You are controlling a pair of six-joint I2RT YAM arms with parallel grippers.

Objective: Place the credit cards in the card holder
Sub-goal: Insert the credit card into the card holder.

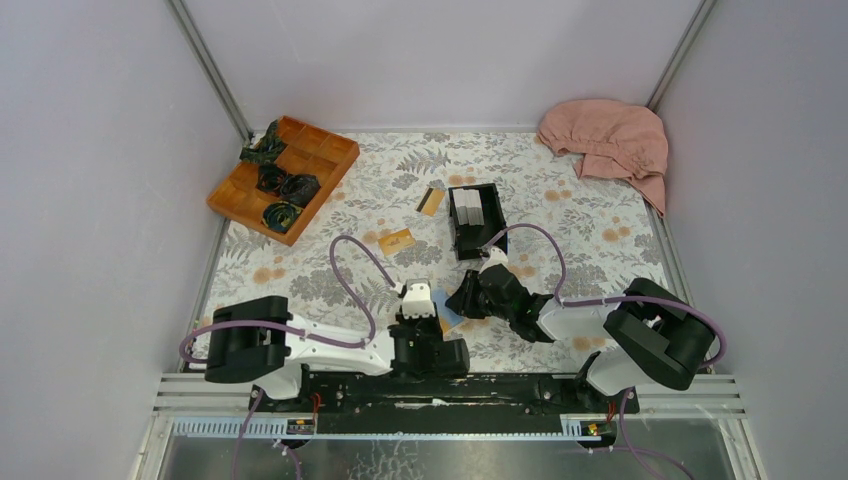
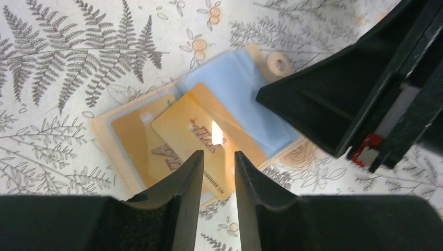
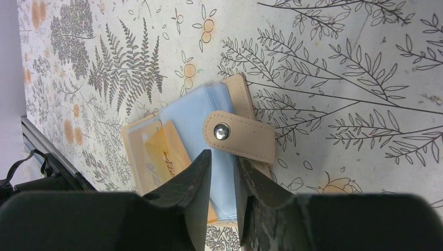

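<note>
The tan card holder [image 2: 235, 83] lies open on the floral cloth, showing pale blue inner panels, with its snap tab [image 3: 243, 137] standing up. One gold credit card [image 2: 133, 138] sits in its left slot. A second card [image 2: 183, 123] lies slanted across the panels, its near corner under my left gripper [image 2: 219, 153], whose jaws stand slightly apart above it. My right gripper [image 3: 223, 156] hovers over the holder's [image 3: 193, 112] blue panel, jaws apart with nothing pinched. Two more cards lie loose further back, one orange [image 1: 397, 241] and one with a black band [image 1: 432, 201].
A black open-topped box [image 1: 475, 220] stands just behind the grippers. At the back left is an orange divided tray [image 1: 330, 150] with dark bundles in it. A pink cloth [image 1: 610, 140] is heaped at the back right. Grey walls close in three sides.
</note>
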